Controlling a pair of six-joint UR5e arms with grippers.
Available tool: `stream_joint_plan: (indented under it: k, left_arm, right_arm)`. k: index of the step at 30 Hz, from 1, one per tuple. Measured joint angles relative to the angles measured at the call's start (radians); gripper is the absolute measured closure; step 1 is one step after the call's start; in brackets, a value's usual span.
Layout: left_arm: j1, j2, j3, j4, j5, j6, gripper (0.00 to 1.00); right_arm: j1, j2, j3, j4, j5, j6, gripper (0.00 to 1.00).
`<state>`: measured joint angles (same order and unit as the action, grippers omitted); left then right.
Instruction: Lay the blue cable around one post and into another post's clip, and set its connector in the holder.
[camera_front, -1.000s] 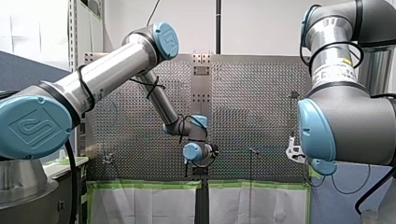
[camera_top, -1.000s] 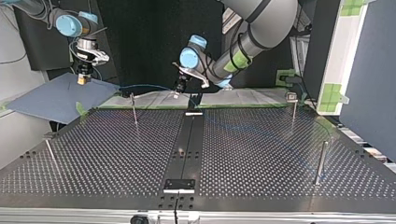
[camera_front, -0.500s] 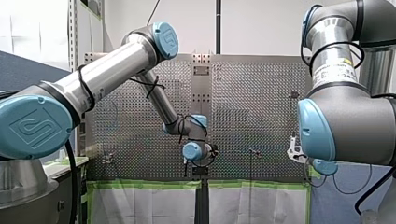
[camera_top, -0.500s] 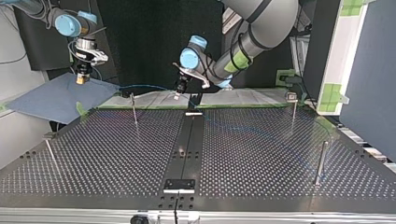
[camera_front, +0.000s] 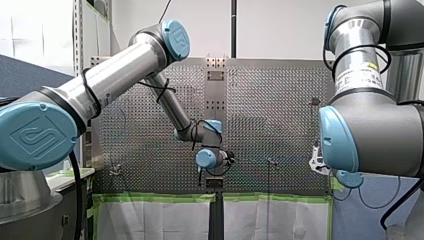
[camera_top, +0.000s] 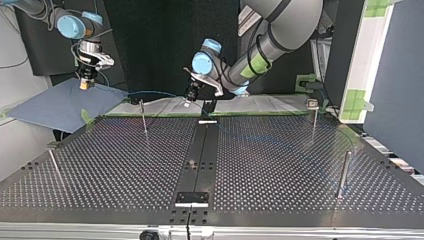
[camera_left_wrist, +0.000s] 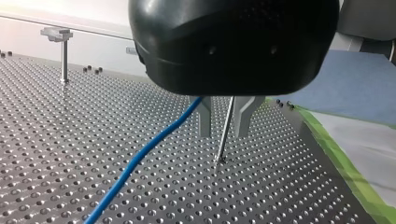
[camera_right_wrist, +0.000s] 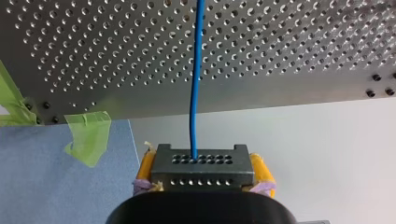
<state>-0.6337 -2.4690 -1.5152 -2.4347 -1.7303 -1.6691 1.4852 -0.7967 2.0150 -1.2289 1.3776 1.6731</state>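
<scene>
Front and top views face each other across the table (camera_top: 280, 165), wrist views nearer.

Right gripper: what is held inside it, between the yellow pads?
The black connector, with the blue cable leaving its holed face. My right gripper covers the connector's lower part with its body.

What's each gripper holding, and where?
My right gripper holds the connector by its sides, between yellow pads. The blue cable reaches my left gripper; grip cannot be told.
</scene>
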Motion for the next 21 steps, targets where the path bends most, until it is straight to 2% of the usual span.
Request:
stream_joint_plan:
  k: [6, 8, 9, 11, 14, 21]
  left_arm:
    - [0.000, 0.000, 0.000, -0.006, 0.004, 0.000, 0.76]
    - [0.000, 0.000, 0.000, -0.007, 0.003, 0.000, 0.84]
    - [0.000, 0.000, 0.000, -0.007, 0.003, 0.000, 0.84]
    - [0.000, 0.000, 0.000, -0.007, 0.002, 0.000, 0.95]
    - [0.000, 0.000, 0.000, -0.008, 0.003, 0.000, 1.00]
    - [0.000, 0.000, 0.000, -0.007, 0.020, 0.000, 1.00]
  right_arm:
    - [-0.007, 0.000, 0.000, 0.000, 0.000, 0.003, 1.00]
    - [-0.009, 0.000, 0.000, 0.000, 0.000, 0.004, 1.00]
    - [-0.009, 0.000, 0.000, 0.000, 0.000, 0.004, 1.00]
    - [-0.010, 0.000, 0.000, 0.000, 0.000, 0.004, 1.00]
    - [-0.011, 0.000, 0.000, 0.000, 0.000, 0.004, 1.00]
    - [-0.010, 0.000, 0.000, 0.001, 0.000, 0.003, 1.00]
